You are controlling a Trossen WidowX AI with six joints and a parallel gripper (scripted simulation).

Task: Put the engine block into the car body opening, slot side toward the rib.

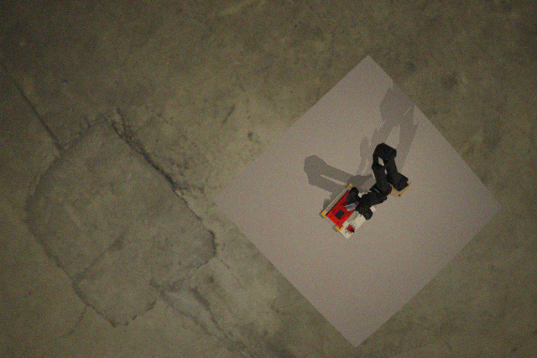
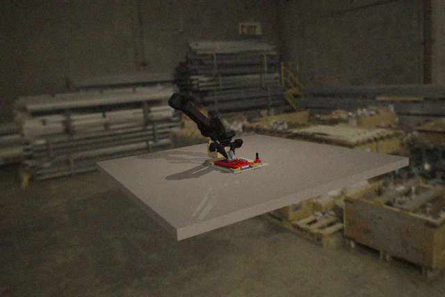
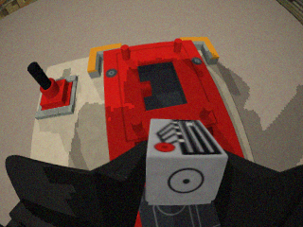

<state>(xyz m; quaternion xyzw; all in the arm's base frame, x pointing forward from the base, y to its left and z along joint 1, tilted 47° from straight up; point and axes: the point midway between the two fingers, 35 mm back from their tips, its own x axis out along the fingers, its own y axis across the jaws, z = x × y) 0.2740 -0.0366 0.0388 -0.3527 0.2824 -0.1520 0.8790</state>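
The grey-white engine block has black stripes and a red disc on its face. My gripper is shut on it. The red car body lies flat under the gripper. Its opening is a dark rectangle with a small red rib at its left edge in the wrist view. The block is low over the body, outside the opening on the side nearer the wrist camera. The slot and the block's underside are hidden.
A black-topped red lever stands up beside the body on the cream base plate. Orange-and-grey corner brackets edge the body. A wooden block is at the arm's base.
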